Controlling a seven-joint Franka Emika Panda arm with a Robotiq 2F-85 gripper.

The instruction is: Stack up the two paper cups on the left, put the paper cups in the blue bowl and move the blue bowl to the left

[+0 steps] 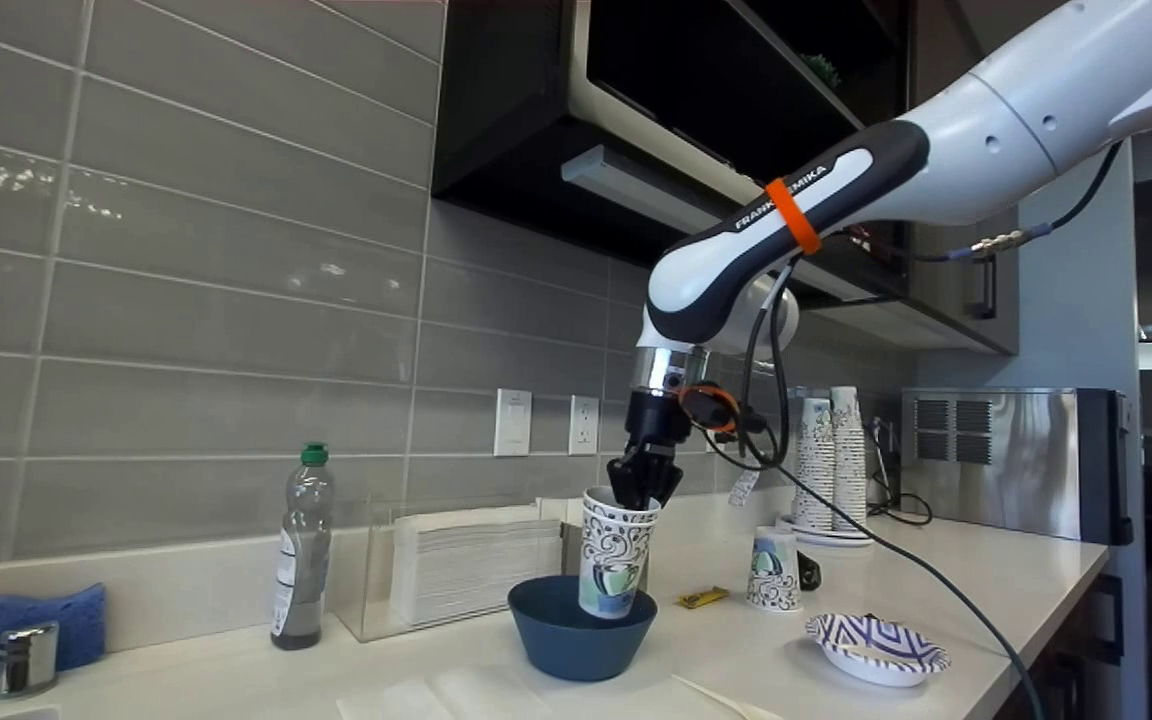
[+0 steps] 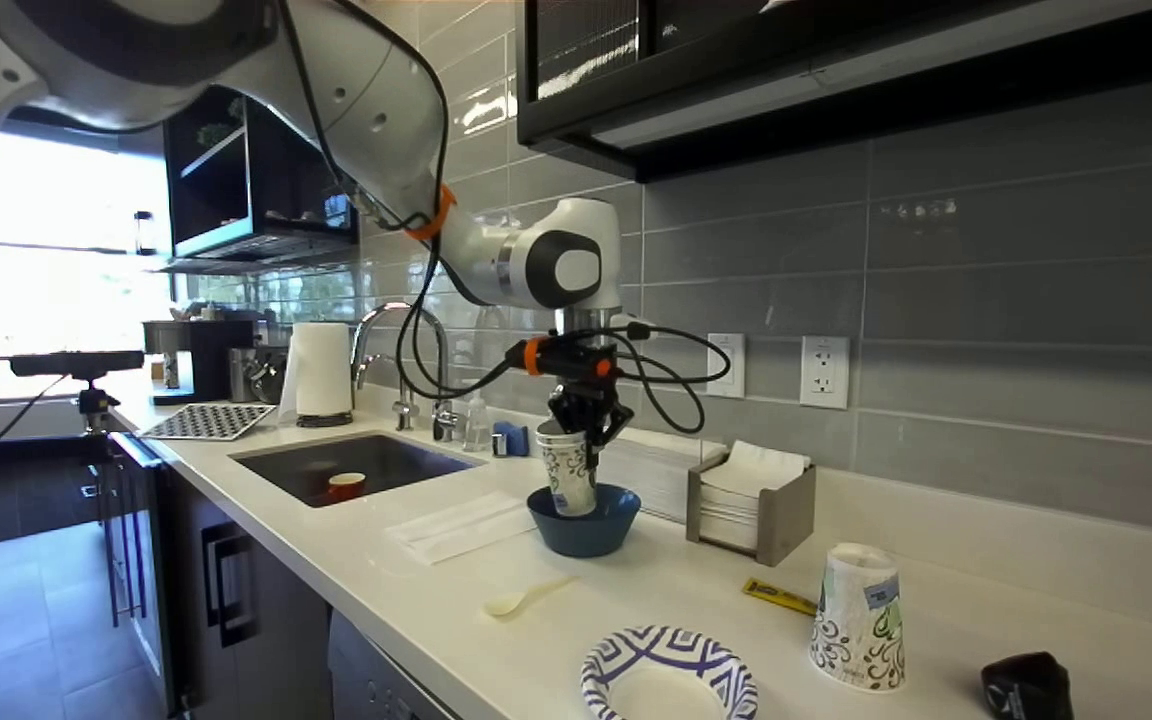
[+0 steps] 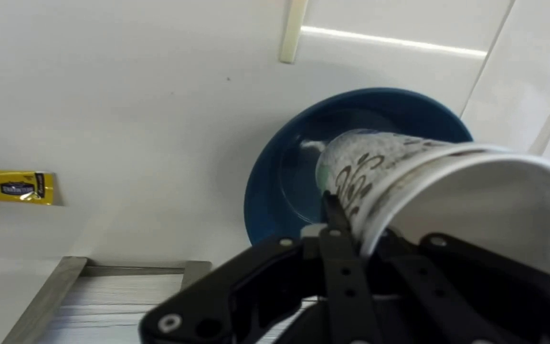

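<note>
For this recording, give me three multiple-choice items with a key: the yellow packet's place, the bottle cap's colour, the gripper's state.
1. The flat yellow packet lies:
A. in the sink
B. on the low white patterned dish
C. between the round dark blue bowl and the upside-down white paper cup

2. The cap on the clear plastic bottle is:
A. green
B. red
C. white

3. The black gripper is:
A. open, holding nothing
B. shut on the stacked patterned white paper cups
C. shut on the bowl's rim

1 C: both exterior views show the packet there.
2 A: green in an exterior view.
3 B: in the wrist view it pinches the cups' walls.
</note>
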